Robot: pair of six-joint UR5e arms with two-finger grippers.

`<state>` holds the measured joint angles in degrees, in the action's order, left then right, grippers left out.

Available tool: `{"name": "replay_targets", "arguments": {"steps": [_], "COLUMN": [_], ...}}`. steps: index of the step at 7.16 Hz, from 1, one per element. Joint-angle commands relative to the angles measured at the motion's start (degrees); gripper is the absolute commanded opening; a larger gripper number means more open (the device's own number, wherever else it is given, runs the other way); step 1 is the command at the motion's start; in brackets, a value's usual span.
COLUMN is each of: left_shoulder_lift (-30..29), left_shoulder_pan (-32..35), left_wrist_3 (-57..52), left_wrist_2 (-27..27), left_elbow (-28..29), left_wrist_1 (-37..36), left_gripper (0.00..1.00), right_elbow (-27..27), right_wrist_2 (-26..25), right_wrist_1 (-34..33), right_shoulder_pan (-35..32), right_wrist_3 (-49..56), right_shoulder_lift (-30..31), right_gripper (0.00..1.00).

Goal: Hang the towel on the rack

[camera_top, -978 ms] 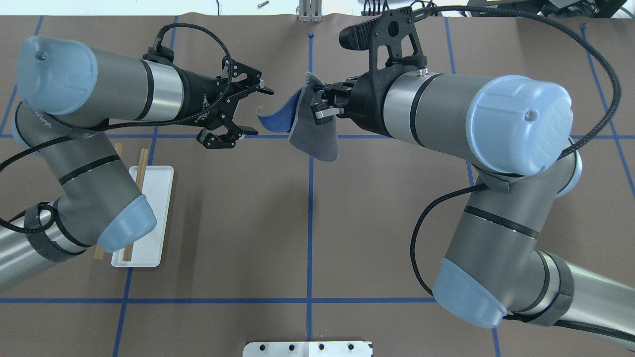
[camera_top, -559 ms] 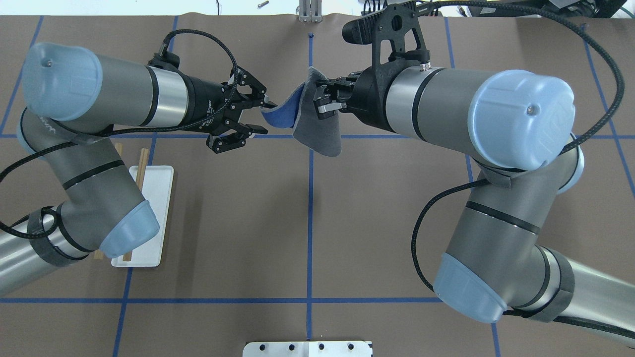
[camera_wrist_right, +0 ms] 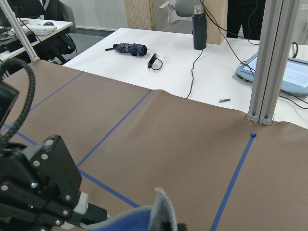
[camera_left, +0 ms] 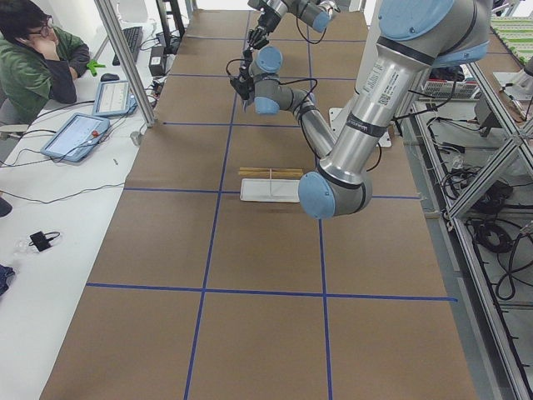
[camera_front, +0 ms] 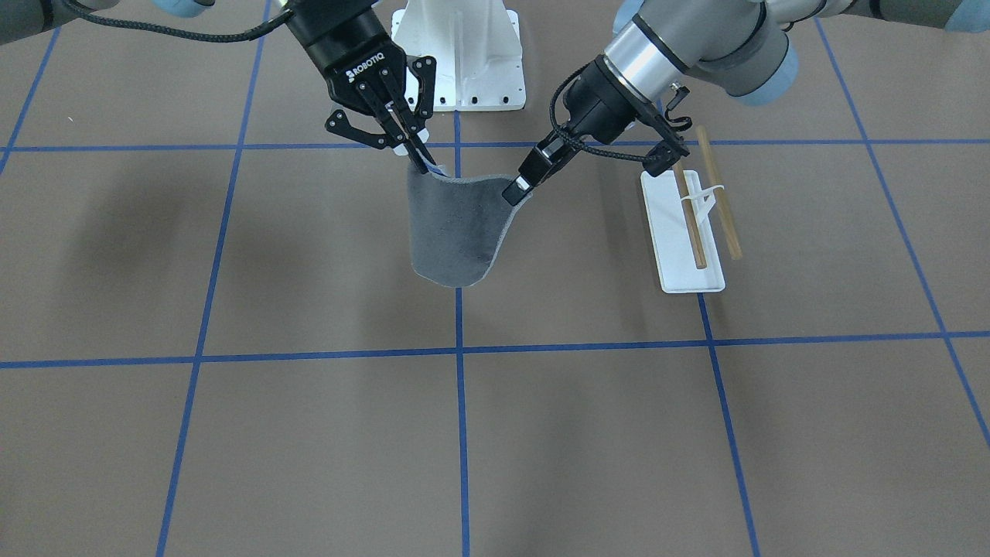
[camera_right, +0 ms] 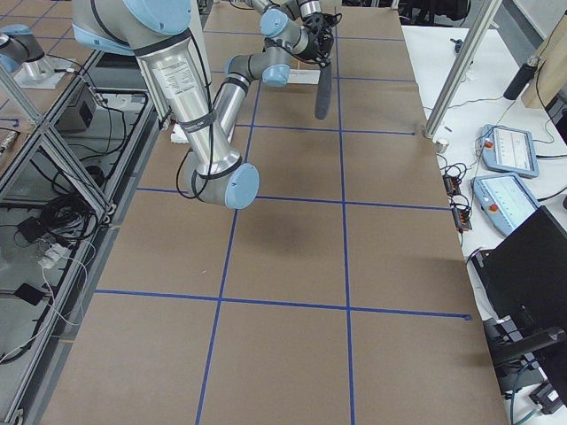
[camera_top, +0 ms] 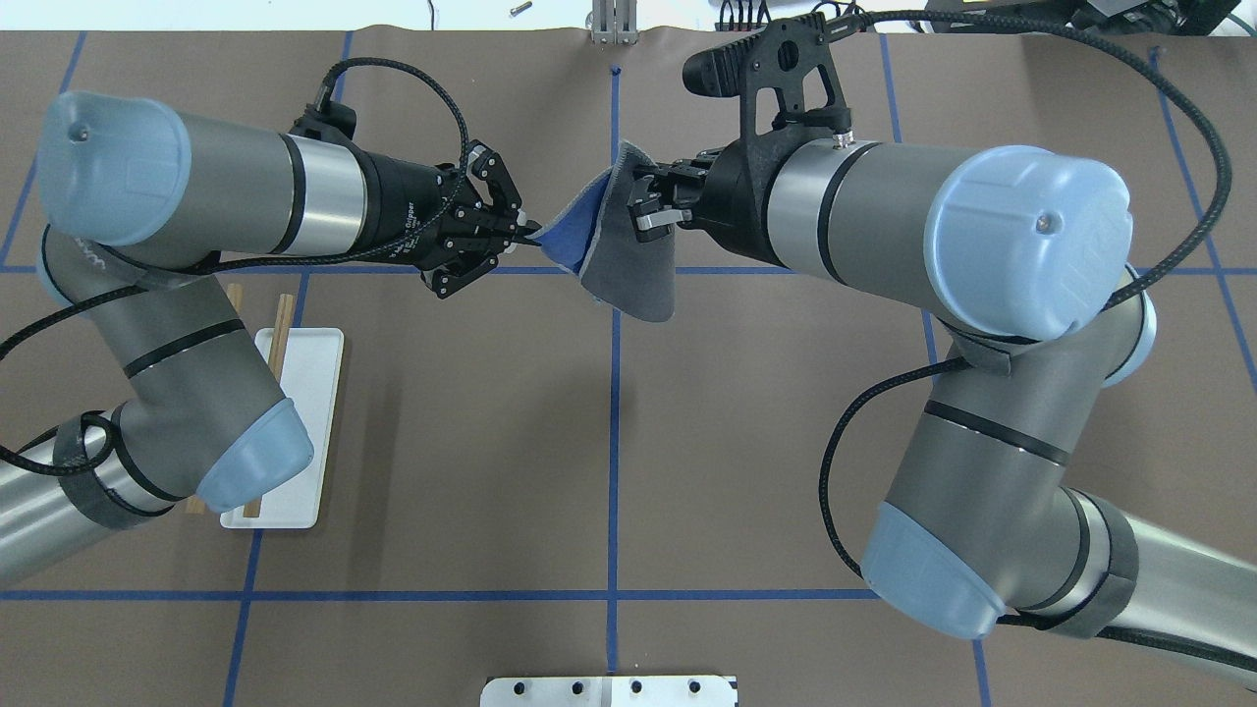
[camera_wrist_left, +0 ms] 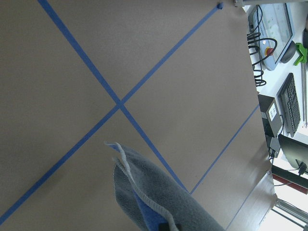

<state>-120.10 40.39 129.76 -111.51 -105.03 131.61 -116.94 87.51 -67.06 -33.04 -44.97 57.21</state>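
The towel (camera_front: 456,232) hangs above the table's middle, held between both grippers, dark grey outside and bright blue inside (camera_top: 573,232). My left gripper (camera_top: 523,234) is shut on the towel's blue corner; in the front view it (camera_front: 517,189) pinches the towel's right top corner. My right gripper (camera_top: 636,201) is shut on the opposite top corner, also seen in the front view (camera_front: 423,162). The rack (camera_top: 295,393), a white base with two wooden rods, stands under my left arm, and in the front view (camera_front: 684,232) to the towel's right. The left wrist view shows the towel's stitched edge (camera_wrist_left: 159,197).
The white robot base mount (camera_front: 460,54) stands behind the grippers. Blue tape lines cross the brown table cover. An aluminium post (camera_wrist_right: 267,62) stands at the table's far edge. An operator (camera_left: 33,58) sits at a side desk with tablets.
My left gripper has moved right to the towel and shut on its blue corner. The right gripper keeps its hold and has shifted only slightly.
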Motion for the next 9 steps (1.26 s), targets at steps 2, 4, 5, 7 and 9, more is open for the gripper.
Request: {"name": "replay_targets", "arguments": {"steps": [2,4,5,7,9], "left_shoulder_lift": [-0.13,-0.22,-0.13,0.48,3.28], "left_shoulder_pan": [0.47,1.79,2.40,5.03,11.86], "left_wrist_3": [-0.12,-0.38,-0.47,-7.11,-21.12], "left_wrist_2": [0.06,-0.20,-0.63,-4.66,-12.90], "left_elbow": [0.08,0.08,0.17,-0.27,-1.05], "left_wrist_1": [-0.03,-0.21,-0.21,-0.65,-0.65], "left_gripper": [0.00,0.00,0.00,0.00,0.00], "right_elbow": [-0.65,-3.01,-4.50,-4.08,-2.25], "right_wrist_2": [0.03,1.95,4.57,15.35,21.71], "right_wrist_1": [-3.57,-11.72,-22.30,-31.60,-37.32], "right_shoulder_pan": [-0.18,-1.58,-3.50,-11.74,-17.73], "right_wrist_3": [-6.88,-6.71,-6.62,-5.92,-0.34], "right_shoulder_lift": [0.62,0.45,0.27,1.32,4.47], "right_gripper": [1.00,1.00,1.00,1.00,1.00]}}
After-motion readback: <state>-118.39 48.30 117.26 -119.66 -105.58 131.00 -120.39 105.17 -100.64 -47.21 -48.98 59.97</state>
